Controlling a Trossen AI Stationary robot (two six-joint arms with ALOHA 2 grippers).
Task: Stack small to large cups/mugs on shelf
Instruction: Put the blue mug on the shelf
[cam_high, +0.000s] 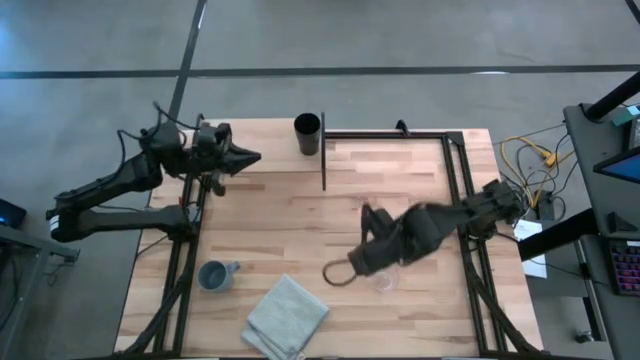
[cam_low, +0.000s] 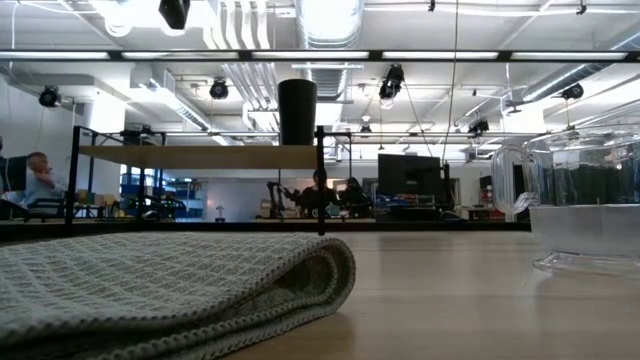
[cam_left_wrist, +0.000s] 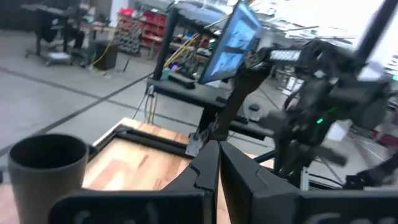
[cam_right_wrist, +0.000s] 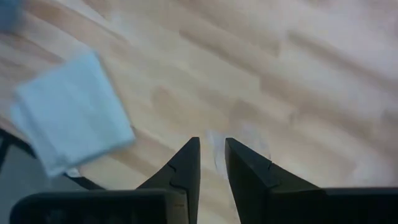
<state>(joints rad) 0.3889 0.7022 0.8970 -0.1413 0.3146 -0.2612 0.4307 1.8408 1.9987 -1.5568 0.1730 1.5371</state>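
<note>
The black cup (cam_high: 307, 133) stands on the right end of the pale shelf (cam_low: 200, 157); it also shows in the low view (cam_low: 297, 110) and the left wrist view (cam_left_wrist: 46, 168). My left gripper (cam_high: 250, 157) is shut and empty, just left of the black cup at about shelf height. The clear glass cup (cam_high: 385, 281) stands on the tabletop on its base (cam_low: 590, 265). My right gripper (cam_high: 376, 252) hovers above the table just left of it, fingers a narrow gap apart, holding nothing. The blue-grey mug (cam_high: 215, 275) stands on the table at the near left.
A folded grey cloth (cam_high: 288, 312) lies at the table's near edge between the mug and the glass cup, and fills the low view's foreground (cam_low: 170, 285). A black metal frame (cam_high: 450, 135) runs along the table's far right and right side. A person (cam_low: 40, 175) sits far behind.
</note>
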